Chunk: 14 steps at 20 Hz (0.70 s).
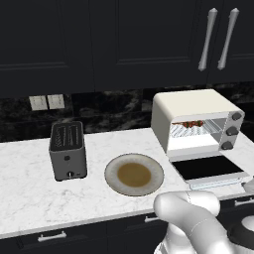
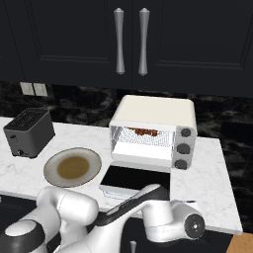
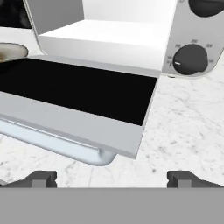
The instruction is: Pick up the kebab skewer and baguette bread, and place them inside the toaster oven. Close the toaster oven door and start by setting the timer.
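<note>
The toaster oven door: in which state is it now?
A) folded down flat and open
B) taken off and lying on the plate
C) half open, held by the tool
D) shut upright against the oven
A: the toaster oven door lies flat on the counter before the open toaster oven, its dark glass facing up, untouched.

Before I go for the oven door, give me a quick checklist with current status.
1. Kebab skewer on the toaster oven rack: ok.
2. Baguette bread inside: cannot tell; the plate holds no loaf.
3. Toaster oven door down flat, not closed yet: ok for the next move.
4. Gripper open, holding nothing: ok.
5. Fingers low, facing the door's silver handle: ok.
6. Timer knob set: cannot tell.
</note>
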### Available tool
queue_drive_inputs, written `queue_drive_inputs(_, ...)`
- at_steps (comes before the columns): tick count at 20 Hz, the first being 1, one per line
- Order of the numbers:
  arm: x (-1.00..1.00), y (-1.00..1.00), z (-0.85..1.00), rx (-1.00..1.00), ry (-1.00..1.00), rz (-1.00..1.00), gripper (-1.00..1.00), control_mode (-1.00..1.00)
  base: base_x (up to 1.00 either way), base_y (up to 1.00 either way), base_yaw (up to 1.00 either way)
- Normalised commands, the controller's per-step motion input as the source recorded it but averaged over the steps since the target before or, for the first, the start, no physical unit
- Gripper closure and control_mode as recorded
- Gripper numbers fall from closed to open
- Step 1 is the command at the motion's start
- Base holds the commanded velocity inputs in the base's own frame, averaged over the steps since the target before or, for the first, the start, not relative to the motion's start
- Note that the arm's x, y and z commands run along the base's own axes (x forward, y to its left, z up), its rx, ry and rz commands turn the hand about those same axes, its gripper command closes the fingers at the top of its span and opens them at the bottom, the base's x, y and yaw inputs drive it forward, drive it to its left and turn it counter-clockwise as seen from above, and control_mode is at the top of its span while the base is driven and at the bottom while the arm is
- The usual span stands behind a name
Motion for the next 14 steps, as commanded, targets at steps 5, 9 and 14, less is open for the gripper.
queue_drive_inputs(5, 0.13, -0.08, -0.10, 0.10, 0.00, 0.10, -1.00, -1.00, 0.00, 0.00, 0.00)
queue_drive_inputs(9, 0.12, -0.30, 0.00, 0.10, 0.00, 0.04, -1.00, -1.00, 0.00, 0.00, 0.00)
queue_drive_inputs(14, 0.00, -0.49, -0.17, 0.01, 0.00, 0.00, -1.00, -1.00, 0.00, 0.00, 0.00)
